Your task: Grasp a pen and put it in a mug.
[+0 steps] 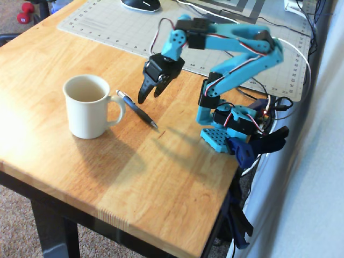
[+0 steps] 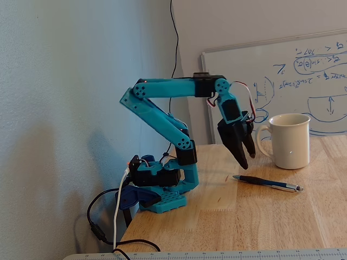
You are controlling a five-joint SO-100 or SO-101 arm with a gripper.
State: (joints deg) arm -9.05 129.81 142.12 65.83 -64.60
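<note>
The dark blue pen (image 1: 136, 109) lies flat on the wooden table, just right of the mug's handle in the overhead view; it also shows in the fixed view (image 2: 267, 183). The cream-white mug (image 1: 88, 105) stands upright and empty; in the fixed view it (image 2: 290, 141) stands behind the pen. My gripper (image 1: 149, 97) hangs above the table with its black fingers pointing down, a little apart and empty, near the pen's clip end in the overhead view. In the fixed view the gripper (image 2: 248, 161) hovers above the table, clear of the pen.
A grey cutting mat (image 1: 161, 27) covers the table's far side, with a computer mouse (image 1: 141, 4) on it. The arm's base (image 1: 226, 129) is clamped at the table's right edge, with cables beside it. A whiteboard (image 2: 282, 81) leans on the wall.
</note>
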